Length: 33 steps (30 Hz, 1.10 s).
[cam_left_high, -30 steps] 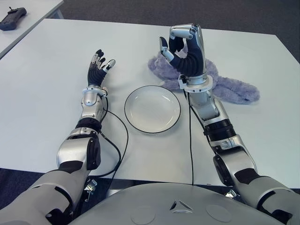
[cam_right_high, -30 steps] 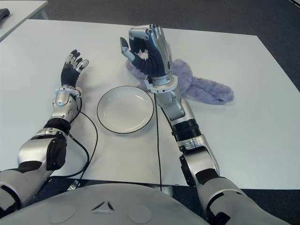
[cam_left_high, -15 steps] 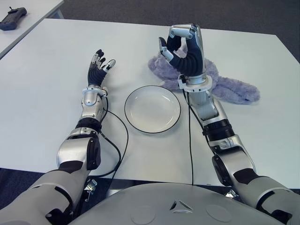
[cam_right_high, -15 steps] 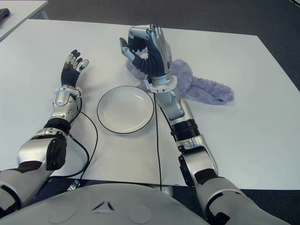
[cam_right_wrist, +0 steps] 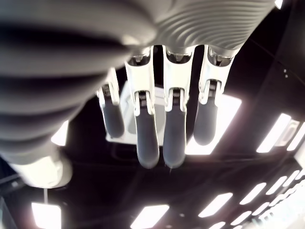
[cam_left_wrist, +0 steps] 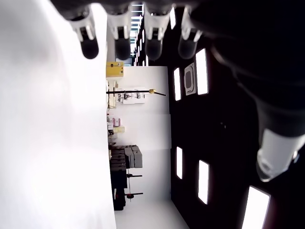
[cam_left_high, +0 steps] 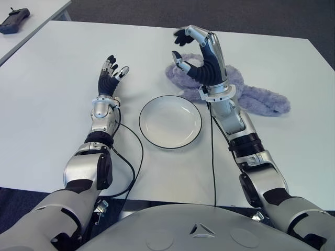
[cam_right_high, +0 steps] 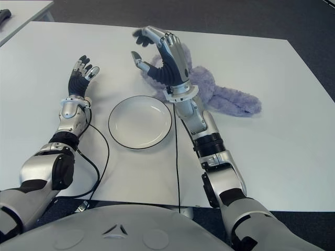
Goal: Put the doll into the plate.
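- The doll, a floppy purple plush, lies flat on the table at about 2 o'clock from the plate. It's near the rim, maybe just touching it; I can't tell. Nobody's holding it.
- The right hand is raised in front of the doll's left end, fingers half open and empty, thumb apart from the rest. My guess is it's opening up ready to come down on the plush, since that's the end closest to the plate and makes for a short carry.
- The plate is empty, sitting between the two arms, so the drop is easy for either.
- The left hand shows at 10 o'clock from the plate, fingers loosely open, nothing in it. Looks idle.
- Views: the eye cameras give the whole layout, doll and plate included. The right wrist view only shows fingers hanging straight against ceiling lights, which confirms nothing's gripped. The left wrist view shows fingertips beside white tabletop and room behind, with no doll or plate.
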{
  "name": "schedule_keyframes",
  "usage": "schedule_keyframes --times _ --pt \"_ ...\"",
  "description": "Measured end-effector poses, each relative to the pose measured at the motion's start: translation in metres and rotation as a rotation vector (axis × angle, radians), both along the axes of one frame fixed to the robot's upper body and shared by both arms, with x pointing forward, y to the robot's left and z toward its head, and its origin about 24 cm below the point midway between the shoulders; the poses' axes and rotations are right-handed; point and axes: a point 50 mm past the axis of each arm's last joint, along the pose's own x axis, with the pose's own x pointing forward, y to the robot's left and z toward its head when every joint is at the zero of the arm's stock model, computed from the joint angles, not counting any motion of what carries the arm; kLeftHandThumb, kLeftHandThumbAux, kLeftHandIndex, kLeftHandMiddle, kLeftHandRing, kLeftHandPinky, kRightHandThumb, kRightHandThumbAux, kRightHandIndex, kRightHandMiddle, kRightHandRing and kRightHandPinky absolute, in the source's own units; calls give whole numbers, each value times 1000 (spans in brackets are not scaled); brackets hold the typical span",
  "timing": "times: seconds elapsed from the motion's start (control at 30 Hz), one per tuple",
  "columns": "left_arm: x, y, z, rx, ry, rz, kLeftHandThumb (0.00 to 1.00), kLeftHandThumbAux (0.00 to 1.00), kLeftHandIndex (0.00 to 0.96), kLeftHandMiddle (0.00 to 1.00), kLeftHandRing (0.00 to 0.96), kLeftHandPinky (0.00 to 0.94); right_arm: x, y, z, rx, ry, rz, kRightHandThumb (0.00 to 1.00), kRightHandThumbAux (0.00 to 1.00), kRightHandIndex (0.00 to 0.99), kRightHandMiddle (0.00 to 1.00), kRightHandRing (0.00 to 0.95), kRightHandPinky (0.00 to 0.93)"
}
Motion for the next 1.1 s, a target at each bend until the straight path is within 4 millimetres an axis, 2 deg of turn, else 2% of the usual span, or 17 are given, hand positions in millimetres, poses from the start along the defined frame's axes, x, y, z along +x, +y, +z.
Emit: schedule_keyframes --times 0.1,0.23,0.57,0.8,1.1 --pt "0 0 0 -2 0 1 0 617 3 57 22 0 2 -1 -3 -12 20 -17 270 430 9 39 13 0" --pt "0 1 0 -5 -1 4 0 610 8 61 26 0 6 -3 -10 -40 56 -45 246 408 0 12 0 0" --pt "0 1 0 -7 -2 8 0 591 8 57 22 0 16 -11 -27 -74 156 -126 222 386 0 0 0 0" --pt "0 2 0 -8 -2 9 0 607 13 74 31 0 21 -14 -37 -95 213 -162 224 326 0 0 0 0" --pt "0 2 0 -9 -2 11 0 621 21 86 44 0 25 -18 -50 -132 274 -198 236 317 0 0 0 0"
